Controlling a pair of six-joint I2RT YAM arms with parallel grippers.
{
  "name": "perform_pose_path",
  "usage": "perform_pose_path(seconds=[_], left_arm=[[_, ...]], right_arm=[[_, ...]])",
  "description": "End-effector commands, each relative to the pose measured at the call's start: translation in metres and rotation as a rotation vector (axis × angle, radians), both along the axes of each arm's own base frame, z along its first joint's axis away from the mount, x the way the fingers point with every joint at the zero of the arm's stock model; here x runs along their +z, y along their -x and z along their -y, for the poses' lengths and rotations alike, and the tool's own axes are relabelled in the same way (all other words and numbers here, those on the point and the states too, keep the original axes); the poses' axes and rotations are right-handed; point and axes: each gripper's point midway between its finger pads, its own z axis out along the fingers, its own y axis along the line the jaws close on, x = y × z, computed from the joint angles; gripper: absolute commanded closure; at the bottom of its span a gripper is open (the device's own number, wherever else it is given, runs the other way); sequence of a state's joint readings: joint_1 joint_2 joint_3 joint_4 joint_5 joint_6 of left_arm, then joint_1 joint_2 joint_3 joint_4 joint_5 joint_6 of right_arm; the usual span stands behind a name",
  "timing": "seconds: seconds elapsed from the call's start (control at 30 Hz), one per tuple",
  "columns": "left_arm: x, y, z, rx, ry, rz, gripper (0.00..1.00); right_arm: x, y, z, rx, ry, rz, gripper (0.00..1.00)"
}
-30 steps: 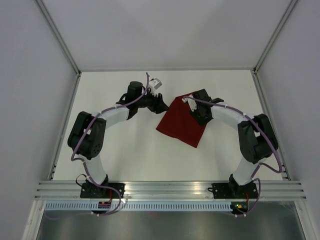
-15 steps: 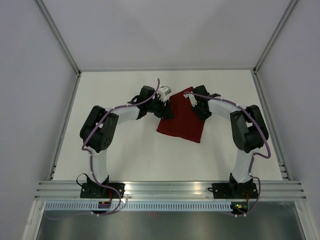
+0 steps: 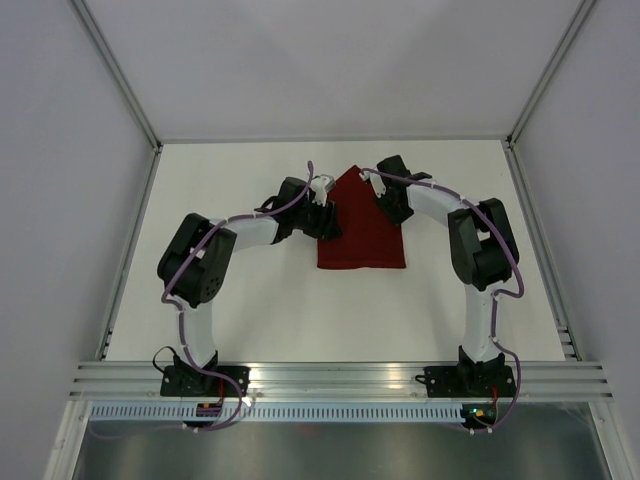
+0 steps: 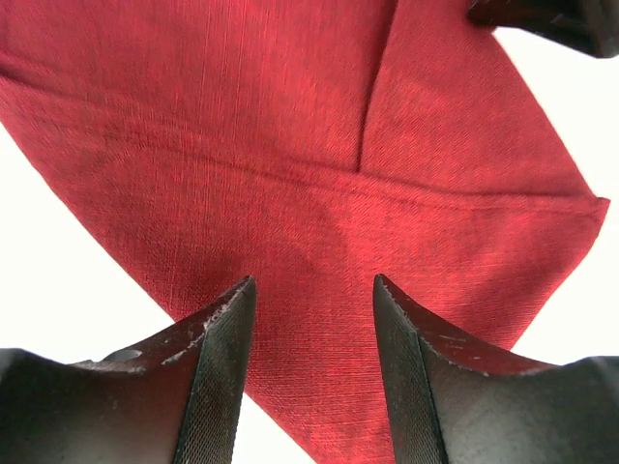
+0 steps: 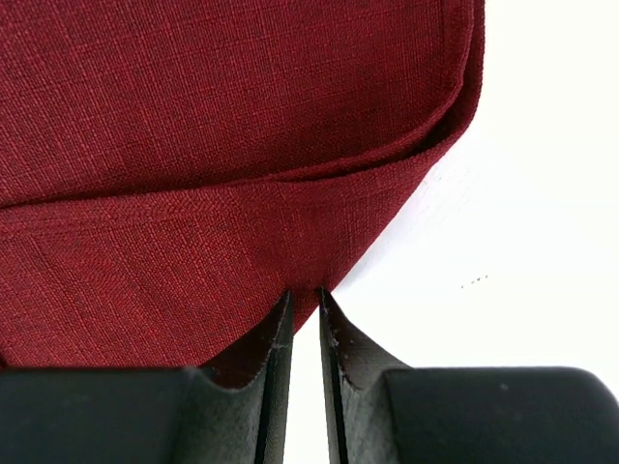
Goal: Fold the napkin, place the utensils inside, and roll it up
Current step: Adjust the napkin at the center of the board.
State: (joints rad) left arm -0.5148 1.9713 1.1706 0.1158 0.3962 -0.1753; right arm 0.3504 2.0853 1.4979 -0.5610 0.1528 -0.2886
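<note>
Moved: since half a second ago the napkin (image 3: 362, 235) has swung round, so its near edge now runs level with the rail (image 3: 340, 378) instead of slanting. The right claw has shifted a little farther out with it.
Left arm (image 3: 200, 275): rises from its base on the rail to a dark elbow block, then the forearm reaches right and away to the cloth's left side.
Right arm (image 3: 478, 245): stands up from its base to an elbow block, then bends away and leftward to the cloth's far right slope.
Napkin: lies folded on the white table (image 3: 250, 320), midway between the arms. It has a straight near edge, straight sides and a peak pointing away.
Left gripper (image 4: 311, 282): released, with fingers (image 4: 218, 377) spread over the red weave above a crossing of fold lines. I cannot tell whether the tips touch the cloth.
Right gripper (image 5: 306, 294): clenched, with only a thin slit between the pads. The napkin's layered edge runs in at the tips, and it appears to pinch that edge.
Hard to see: from above, both claws merge with their dark wrists, so the fingertips cannot be made out, and they cover parts of the cloth's upper edges. Each wrist view cuts the napkin off on several sides. A dark shape (image 4: 551, 19) in the left wrist view's far corner is cropped too much to identify.
</note>
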Motion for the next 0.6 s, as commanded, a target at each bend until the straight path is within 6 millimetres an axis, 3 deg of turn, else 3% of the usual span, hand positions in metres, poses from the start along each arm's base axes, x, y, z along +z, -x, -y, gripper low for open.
perform_pose_path(seconds=[0.0,0.07,0.13,0.17,0.23,0.27,0.3,0.33,0.4,0.43,0.5,0.53,0.57], left_arm=[[0.056,-0.016,0.009,0.039,0.084,0.117,0.42],[0.071,-0.020,0.010,0.046,0.099,0.155,0.40],[0.098,-0.024,0.008,0.059,0.124,0.203,0.37],[0.111,-0.028,0.006,0.081,0.137,0.222,0.36],[0.137,-0.035,-0.006,0.147,0.147,0.260,0.34],[0.147,-0.038,-0.011,0.177,0.148,0.275,0.34],[0.165,-0.038,-0.018,0.205,0.160,0.303,0.33],[0.173,-0.044,-0.029,0.266,0.157,0.315,0.32],[0.186,-0.044,-0.041,0.312,0.165,0.321,0.30],[0.199,-0.044,-0.052,0.352,0.182,0.329,0.30],[0.208,-0.041,-0.060,0.377,0.188,0.333,0.28],[0.213,-0.042,-0.067,0.401,0.186,0.342,0.28],[0.224,-0.038,-0.071,0.412,0.194,0.361,0.27]], right_arm=[[-0.017,0.021,0.001,0.018,-0.001,-0.087,0.77],[-0.005,0.019,0.002,0.039,0.002,-0.053,0.70],[0.021,0.017,0.001,0.068,-0.018,0.001,0.63],[0.046,0.012,-0.001,0.120,-0.028,0.067,0.59],[0.056,0.021,-0.010,0.224,-0.076,0.092,0.51],[0.079,0.021,-0.009,0.294,-0.061,0.160,0.48],[0.083,0.025,-0.014,0.350,-0.083,0.182,0.45],[0.077,0.034,-0.015,0.390,-0.084,0.189,0.41],[0.090,0.041,-0.021,0.479,-0.082,0.251,0.39],[0.081,0.053,-0.024,0.515,-0.086,0.235,0.38],[0.084,0.067,-0.038,0.606,-0.114,0.248,0.37],[0.073,0.081,-0.040,0.645,-0.119,0.217,0.37],[0.077,0.087,-0.044,0.674,-0.124,0.239,0.37]])
